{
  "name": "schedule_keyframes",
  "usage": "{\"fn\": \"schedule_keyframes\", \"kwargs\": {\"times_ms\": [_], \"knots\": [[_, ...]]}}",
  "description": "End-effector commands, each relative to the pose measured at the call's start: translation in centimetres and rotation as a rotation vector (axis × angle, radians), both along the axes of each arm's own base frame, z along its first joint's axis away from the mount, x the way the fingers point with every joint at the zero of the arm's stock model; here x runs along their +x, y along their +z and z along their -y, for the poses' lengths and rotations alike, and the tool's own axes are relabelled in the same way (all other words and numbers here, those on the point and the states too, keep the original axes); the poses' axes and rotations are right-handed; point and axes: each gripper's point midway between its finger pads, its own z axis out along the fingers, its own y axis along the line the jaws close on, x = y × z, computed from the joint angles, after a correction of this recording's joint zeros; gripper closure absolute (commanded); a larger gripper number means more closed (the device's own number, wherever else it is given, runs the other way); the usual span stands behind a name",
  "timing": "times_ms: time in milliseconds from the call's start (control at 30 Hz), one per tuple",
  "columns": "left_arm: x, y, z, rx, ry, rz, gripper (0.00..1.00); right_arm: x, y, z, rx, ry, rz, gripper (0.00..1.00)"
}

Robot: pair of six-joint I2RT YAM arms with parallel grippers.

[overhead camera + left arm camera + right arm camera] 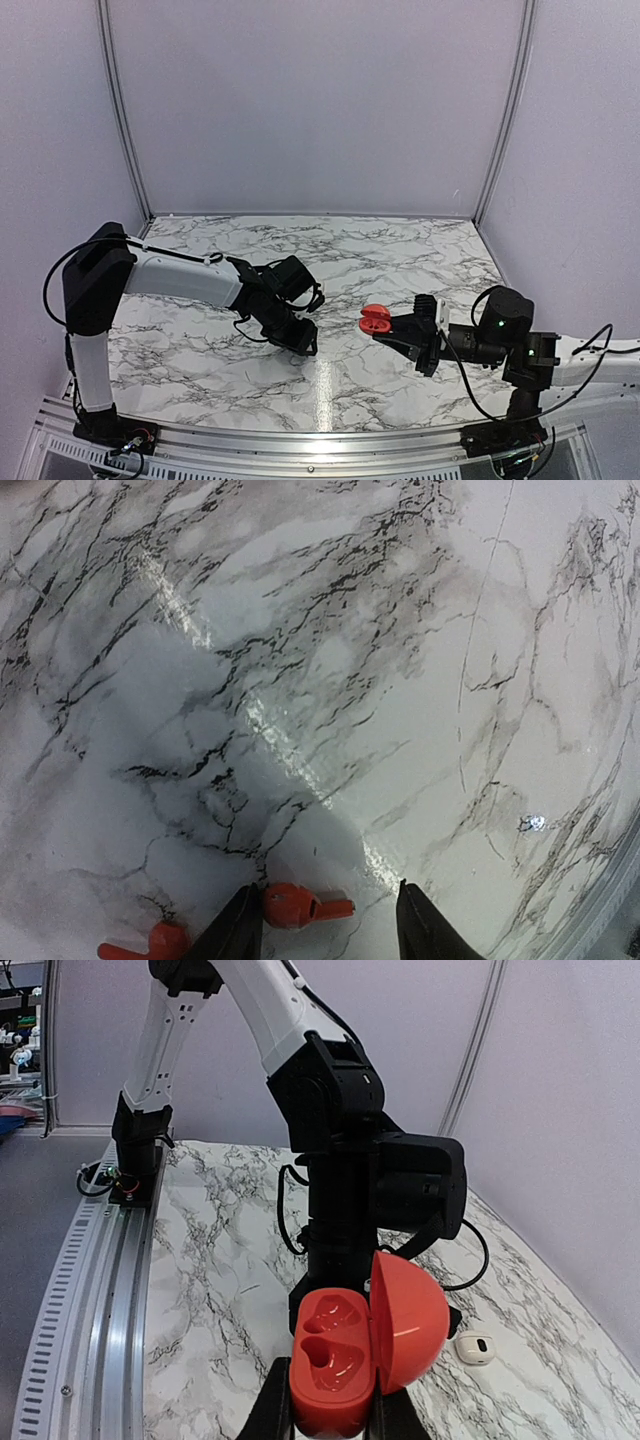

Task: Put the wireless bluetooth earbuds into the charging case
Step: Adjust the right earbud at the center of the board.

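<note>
Now | charging case (335, 1355) open, empty, clamped in right end effector (330, 1408) | left end effector (325, 928) parted, earbud (300, 907) between

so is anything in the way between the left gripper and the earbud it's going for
Nothing visible. The earbud lies on the marble table between the open fingers of the left gripper. The second earbud sits just outside one finger, apart from the first.

Right gripper (388, 325) clamps the red charging case (376, 320), lid open, at its tip. Left gripper (303, 345) sits low over the marble desk (400, 260), well apart beyond the case.
</note>
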Motion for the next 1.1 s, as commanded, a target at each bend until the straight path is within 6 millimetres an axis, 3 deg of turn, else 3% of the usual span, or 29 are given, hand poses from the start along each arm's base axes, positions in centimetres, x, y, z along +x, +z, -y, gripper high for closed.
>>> {"fn": "schedule_keyframes", "kwargs": {"times_ms": [0,233,433,567,1067], "knots": [[0.7,0.0,1.0,-0.012,-0.016,0.006,0.53,0.0,0.8,-0.2,0.017,-0.005,0.001,1.0],[0.9,1.3,1.2,-0.024,-0.068,0.045,0.56,0.0,0.5,-0.2,0.012,-0.006,-0.006,1.0],[1.3,1.5,-1.4,0.106,-0.07,0.091,0.56,0.1,0.4,-0.3,0.009,-0.004,-0.019,1.0],[1.0,0.9,-2.1,0.144,-0.06,0.077,0.58,0.1,0.4,-0.4,0.009,-0.007,-0.021,1.0],[0.8,0.3,-1.2,0.158,-0.093,0.082,0.67,0.3,0.1,-0.4,0.0,-0.014,-0.024,1.0]]}}
